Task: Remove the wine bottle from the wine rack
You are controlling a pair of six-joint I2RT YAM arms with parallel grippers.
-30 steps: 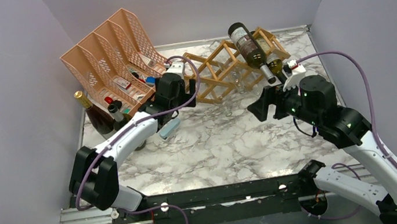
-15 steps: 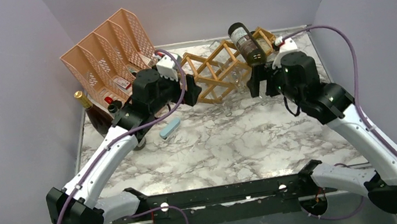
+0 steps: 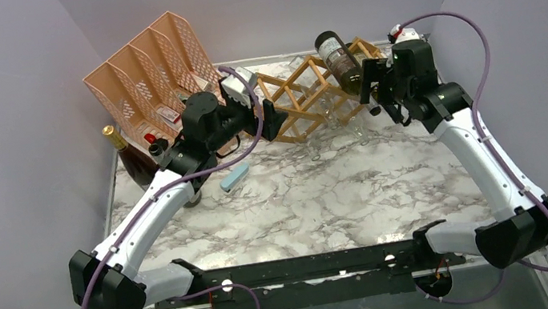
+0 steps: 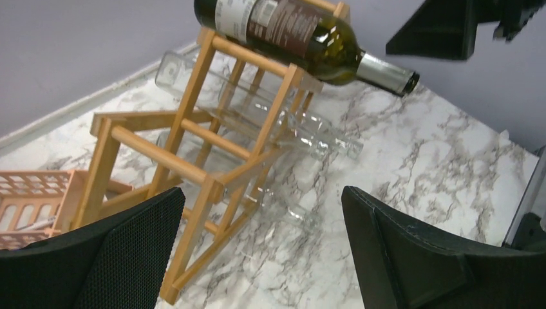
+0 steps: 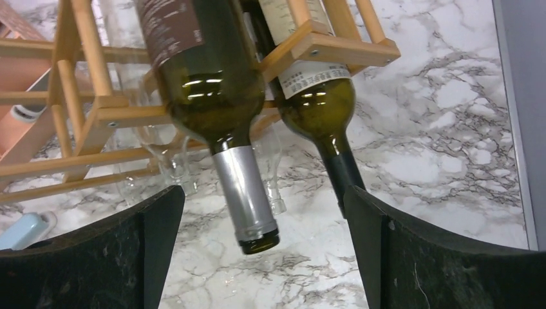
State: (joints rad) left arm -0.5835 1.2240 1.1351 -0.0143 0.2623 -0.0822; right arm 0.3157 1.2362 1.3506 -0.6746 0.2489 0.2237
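The wine rack (image 3: 301, 96), a light tan wooden lattice, stands at the back of the marble table. A dark green wine bottle (image 3: 338, 56) with a silver foil neck lies on its right top, neck pointing forward and down. My right gripper (image 3: 367, 83) is open at the neck. In the right wrist view the wine bottle (image 5: 209, 90) has its mouth just ahead of and between the spread fingers, untouched; the gripper (image 5: 264, 254) holds nothing. My left gripper (image 3: 271, 119) is open at the rack's left end; its wrist view shows the rack (image 4: 193, 161), the bottle (image 4: 290, 29) and the empty gripper (image 4: 264, 251).
A second dark bottle (image 5: 319, 106) lies in the rack beside the first. Clear glass bottles (image 4: 257, 112) lie in lower openings. A salmon-pink mesh organiser (image 3: 154, 70) stands at the back left, a gold-capped bottle (image 3: 129, 154) beside it. A light blue object (image 3: 234, 178) lies on the table. Walls close three sides.
Both arms have reached toward the rack. My right gripper has moved up and back to the bottle's neck. My left gripper has moved right to the rack's left end.
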